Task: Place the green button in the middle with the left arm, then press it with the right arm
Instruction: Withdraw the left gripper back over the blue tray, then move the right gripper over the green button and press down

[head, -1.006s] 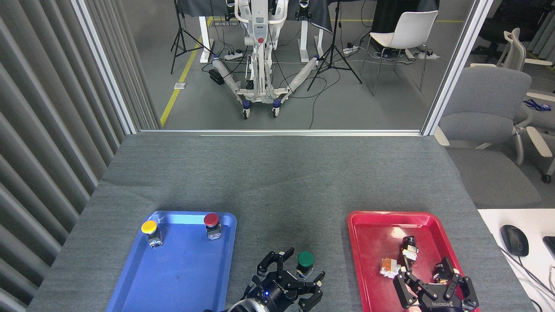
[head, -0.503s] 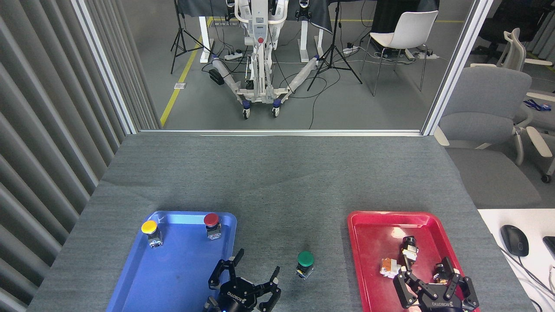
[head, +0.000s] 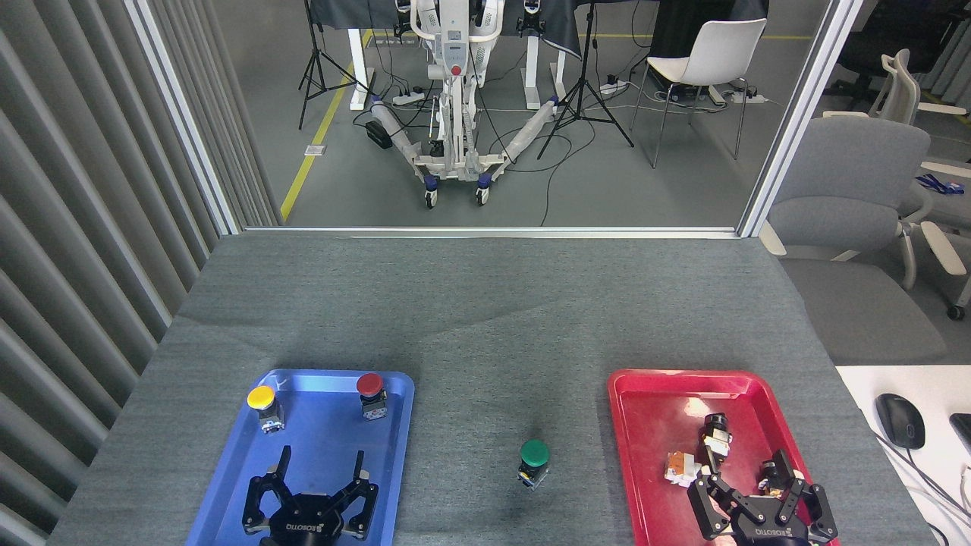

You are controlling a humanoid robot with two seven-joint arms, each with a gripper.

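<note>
The green button [head: 535, 461] stands upright on the bare grey cloth of the middle [head: 501, 356], between the two trays, with nothing touching it. My left gripper [head: 318, 474] hangs over the near part of the blue tray [head: 227, 485], far left of the button, fingers spread open and holding nothing. My right gripper [head: 755, 491] sits over the near right corner of the red tray [head: 645, 425], fingers spread open, also holding nothing, well to the right of the button.
A yellow button [head: 263, 406] and a red button [head: 371, 393] stand at the far end of the blue tray. Small parts [head: 709, 447] lie in the red tray. A computer mouse [head: 900, 419] rests on the white desk at right. A ribbed wall runs along the left.
My left gripper drew back left, from beside the green button to over the blue tray. The button stays put on the cloth. The right gripper has not moved.
</note>
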